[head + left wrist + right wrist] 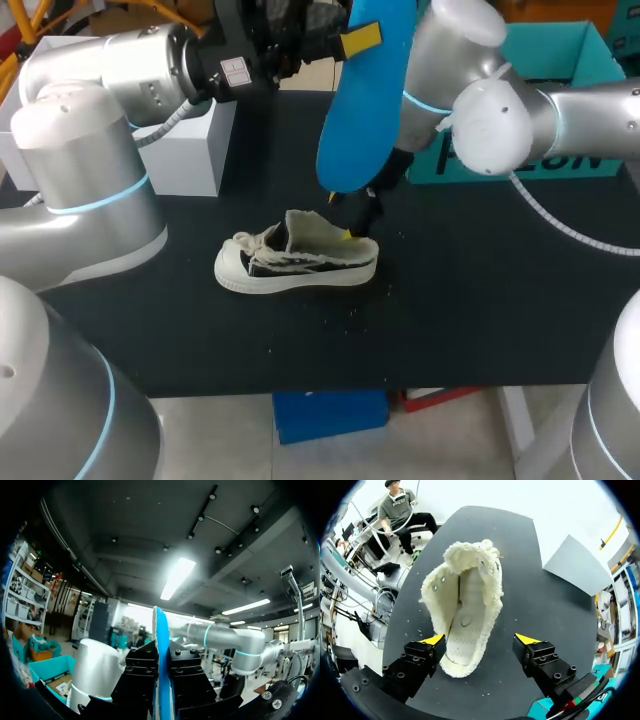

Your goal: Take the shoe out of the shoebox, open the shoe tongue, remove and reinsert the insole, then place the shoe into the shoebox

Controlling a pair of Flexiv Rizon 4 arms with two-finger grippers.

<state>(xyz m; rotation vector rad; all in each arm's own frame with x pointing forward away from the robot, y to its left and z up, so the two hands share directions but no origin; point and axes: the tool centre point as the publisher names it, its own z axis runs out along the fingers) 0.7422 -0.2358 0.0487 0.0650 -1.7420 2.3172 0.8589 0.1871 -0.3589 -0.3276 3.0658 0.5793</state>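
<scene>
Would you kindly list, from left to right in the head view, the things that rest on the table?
white box → shoe → teal shoebox

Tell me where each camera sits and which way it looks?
Head view: above and behind the robot, looking down on the table; left arm and right arm show.
Left wrist view: on the left arm, pointing upward; the left hand grips the insole.
Right wrist view: on the right arm, looking down into the shoe; the open right hand shows.
Shared: head and right wrist views show the shoe; head and left wrist, the insole.
</scene>
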